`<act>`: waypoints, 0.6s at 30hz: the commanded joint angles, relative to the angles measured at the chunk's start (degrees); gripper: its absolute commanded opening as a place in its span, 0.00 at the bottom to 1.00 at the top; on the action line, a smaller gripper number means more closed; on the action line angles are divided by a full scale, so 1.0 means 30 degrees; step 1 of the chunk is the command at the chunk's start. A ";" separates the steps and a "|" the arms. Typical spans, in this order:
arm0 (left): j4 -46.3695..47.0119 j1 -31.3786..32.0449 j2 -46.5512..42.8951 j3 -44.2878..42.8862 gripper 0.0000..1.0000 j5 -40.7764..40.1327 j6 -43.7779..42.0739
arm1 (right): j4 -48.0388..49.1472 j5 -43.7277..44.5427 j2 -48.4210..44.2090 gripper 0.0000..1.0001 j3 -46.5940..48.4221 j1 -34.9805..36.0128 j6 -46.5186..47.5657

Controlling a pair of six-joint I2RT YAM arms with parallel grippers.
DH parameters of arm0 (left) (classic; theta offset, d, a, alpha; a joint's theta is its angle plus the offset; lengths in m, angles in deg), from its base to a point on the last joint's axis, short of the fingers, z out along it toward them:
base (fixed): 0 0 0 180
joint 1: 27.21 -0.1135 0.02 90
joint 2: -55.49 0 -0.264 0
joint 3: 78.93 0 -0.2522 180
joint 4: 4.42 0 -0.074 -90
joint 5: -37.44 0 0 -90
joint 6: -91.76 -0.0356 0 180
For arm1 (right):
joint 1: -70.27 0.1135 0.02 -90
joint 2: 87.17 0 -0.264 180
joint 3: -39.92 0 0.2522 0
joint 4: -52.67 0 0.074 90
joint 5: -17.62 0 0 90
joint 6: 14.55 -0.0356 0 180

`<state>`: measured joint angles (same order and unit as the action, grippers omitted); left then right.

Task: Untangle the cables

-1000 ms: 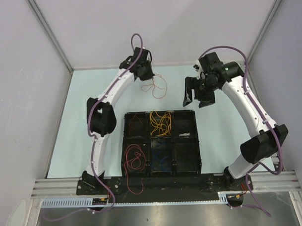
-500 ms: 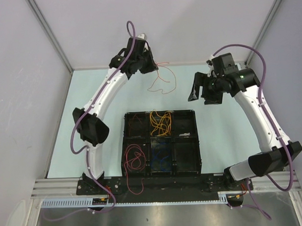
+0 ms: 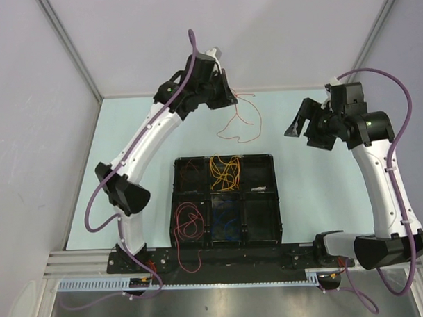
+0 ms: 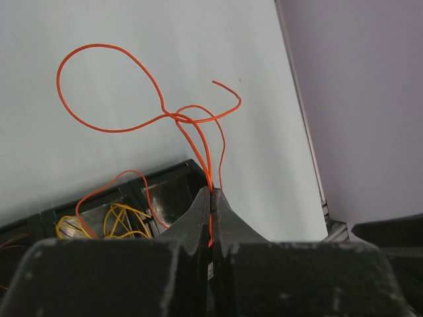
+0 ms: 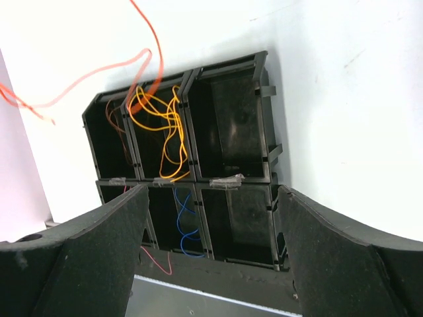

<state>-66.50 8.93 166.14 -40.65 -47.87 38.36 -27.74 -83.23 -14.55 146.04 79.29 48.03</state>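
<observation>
Tightly, left end effector (image 4: 211, 193) pinches thin orange cable (image 4: 173, 117), loosely looped.

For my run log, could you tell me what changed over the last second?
The left end effector, shut on the orange cable, carried it rightward. The open right end effector swung out to the right. The tray and its cables stayed put.

Two tools are showing: left tool (image 3: 227, 95), right tool (image 3: 304, 131). One tray (image 3: 276, 198) is presenting six compartments, four holding cables (image 3: 226, 172). One orange cable (image 4: 177, 117) is hanging outside it.
</observation>
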 commanded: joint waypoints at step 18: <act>0.4234 0.3802 -0.2575 0.5792 0.00 0.2890 0.3093 | 0.0509 -0.0337 -0.2116 0.83 -0.1458 -0.1013 -0.0118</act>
<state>-59.57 19.29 163.30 -28.69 -41.77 45.49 -26.87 -84.24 -18.97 142.59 76.64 48.03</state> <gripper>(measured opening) 0.006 0.836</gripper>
